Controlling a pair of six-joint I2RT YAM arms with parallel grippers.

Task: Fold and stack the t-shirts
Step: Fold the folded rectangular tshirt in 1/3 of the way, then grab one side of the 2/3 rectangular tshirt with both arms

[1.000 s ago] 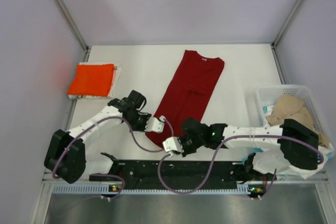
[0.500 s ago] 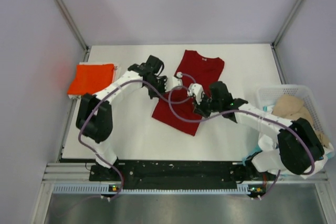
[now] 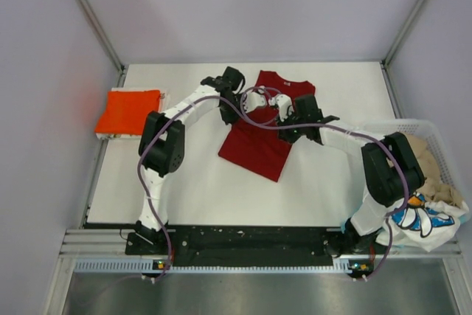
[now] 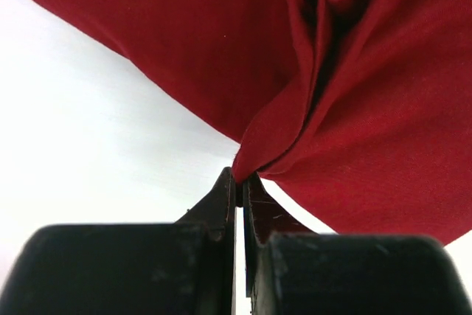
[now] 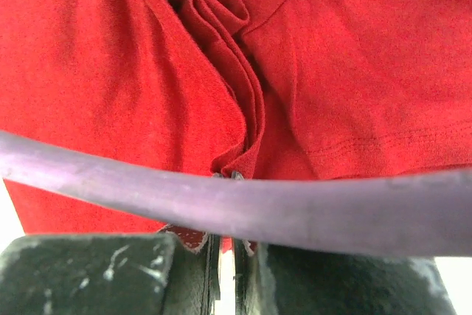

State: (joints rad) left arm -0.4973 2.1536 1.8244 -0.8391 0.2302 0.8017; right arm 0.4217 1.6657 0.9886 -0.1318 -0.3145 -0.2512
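Note:
The dark red t-shirt (image 3: pixel 259 144) lies mid-table, its near third doubled back over the middle, collar end (image 3: pixel 284 82) at the back. My left gripper (image 3: pixel 247 101) is shut on a hem corner of it at its left side; the left wrist view shows the cloth (image 4: pixel 354 71) pinched at the fingertips (image 4: pixel 240 181). My right gripper (image 3: pixel 276 105) is shut on the other hem corner; the right wrist view shows red folds (image 5: pixel 221 57) above the jaws, partly behind a purple cable (image 5: pixel 236 208). The folded orange-red t-shirt (image 3: pixel 129 111) lies at the far left. A beige shirt (image 3: pixel 428 160) and a white printed one (image 3: pixel 424 219) are in the basket.
The white lattice basket (image 3: pixel 372 136) stands at the right edge, with shirts spilling over its near side. Metal frame posts rise at the table's back corners. Both arms reach across the table's middle, with purple cables looping over the red shirt.
Both grippers have carried the red shirt's near hem from the front edge toward the collar, doubling the shirt over. The shirt now covers most of its earlier length.

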